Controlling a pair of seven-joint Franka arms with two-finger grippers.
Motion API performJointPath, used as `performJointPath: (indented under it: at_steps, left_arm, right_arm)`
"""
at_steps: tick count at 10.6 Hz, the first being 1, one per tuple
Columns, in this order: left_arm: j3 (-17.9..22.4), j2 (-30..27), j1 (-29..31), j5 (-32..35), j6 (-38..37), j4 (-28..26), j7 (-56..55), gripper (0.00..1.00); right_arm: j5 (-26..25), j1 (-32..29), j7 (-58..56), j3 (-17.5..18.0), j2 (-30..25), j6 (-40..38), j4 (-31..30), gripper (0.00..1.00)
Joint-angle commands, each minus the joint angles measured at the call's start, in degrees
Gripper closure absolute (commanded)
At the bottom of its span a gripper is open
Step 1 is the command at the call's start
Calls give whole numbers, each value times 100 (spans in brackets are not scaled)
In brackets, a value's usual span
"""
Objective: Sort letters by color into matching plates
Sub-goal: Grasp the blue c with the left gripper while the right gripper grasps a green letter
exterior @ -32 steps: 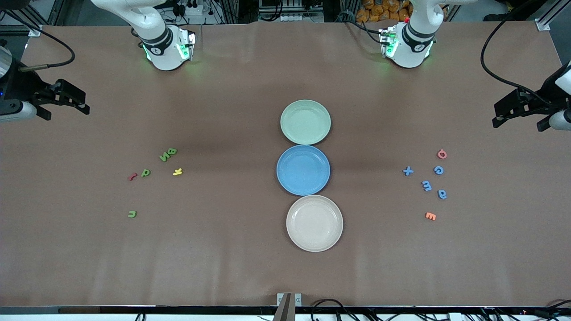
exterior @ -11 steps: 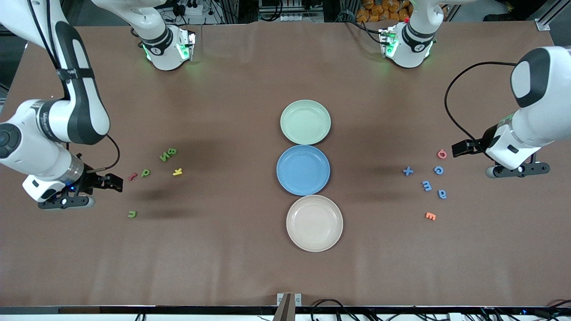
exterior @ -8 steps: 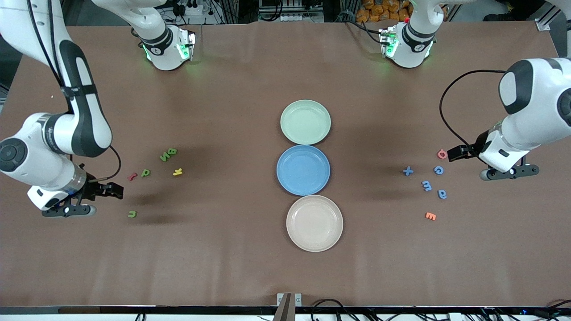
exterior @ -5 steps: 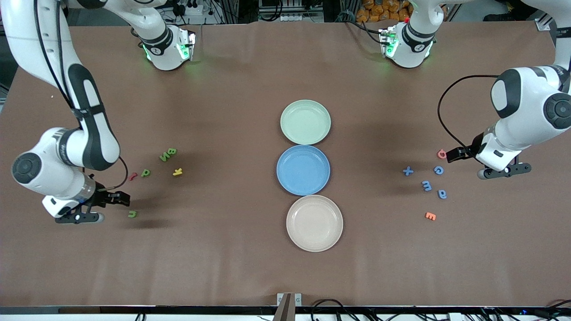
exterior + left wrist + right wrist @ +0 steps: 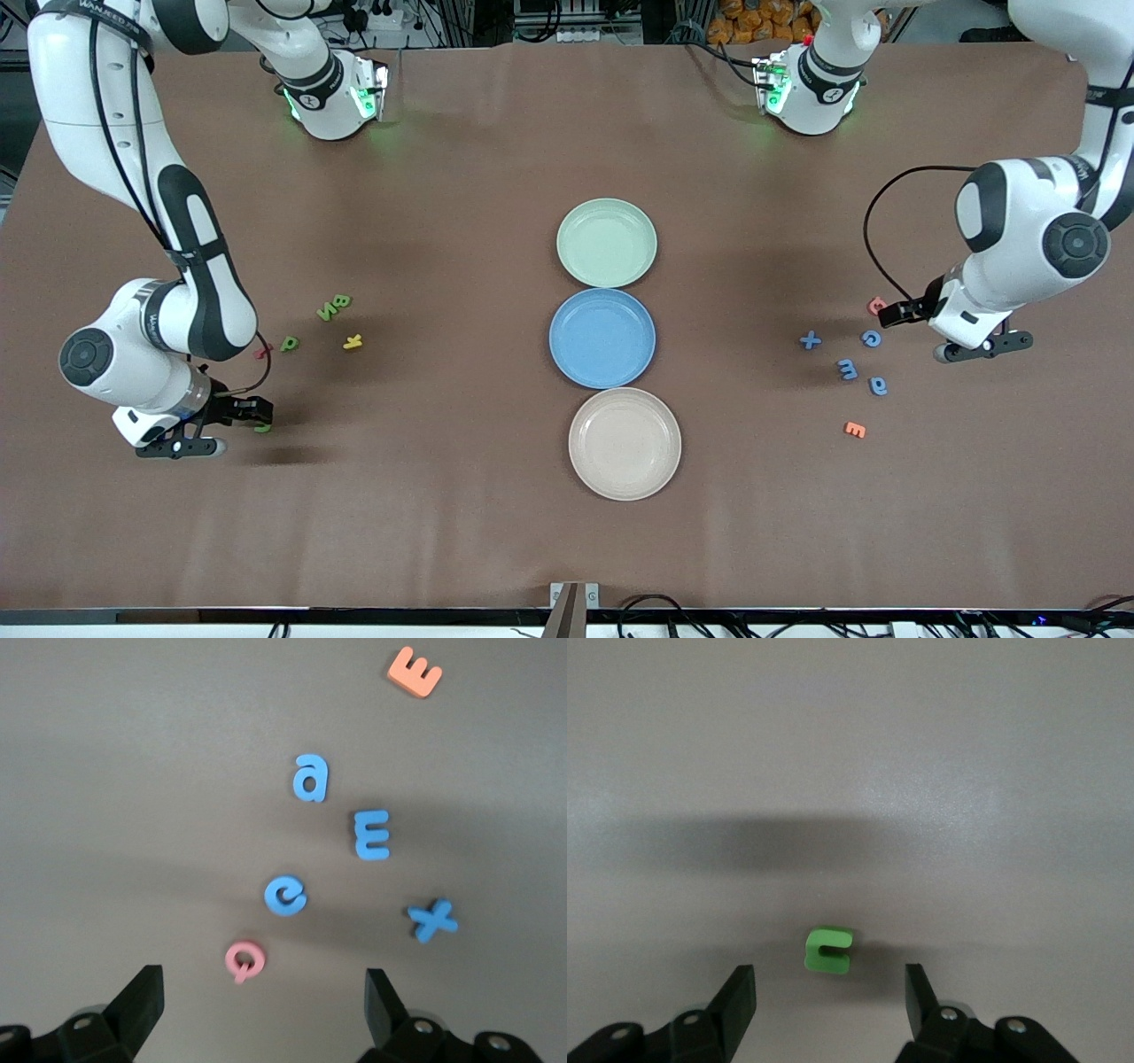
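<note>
On the brown surface (image 5: 461, 177), mid-frame, you have the green plate (image 5: 607, 242) above the blue plate (image 5: 601, 338). At lower left your right gripper (image 5: 251, 413) hangs over a lone green letter (image 5: 828, 950), fingers apart, holding nothing. At right your left gripper (image 5: 897, 312) spreads wide, empty, above the blue letters (image 5: 284, 896).
</note>
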Motion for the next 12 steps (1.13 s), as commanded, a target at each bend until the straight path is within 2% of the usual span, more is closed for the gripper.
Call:
performJointPath:
  at_steps: [1, 8, 10, 12]
  left_arm:
    - [-50, 237, 26, 187, 973, -438, -338, 0]
    - [-50, 1055, 105, 178, 1932, -483, -373, 0]
    - [-50, 1196, 193, 187, 2013, -448, -444, 0]
    - [-50, 1275, 193, 187, 2021, -430, -435, 0]
  right_arm:
    - [136, -26, -117, 27, 256, -48, 306, 32]
    - [118, -17, -81, 27, 582, -48, 613, 47]
    - [118, -8, -73, 27, 599, -48, 622, 63]
    - [110, 35, -81, 27, 634, 30, 613, 74]
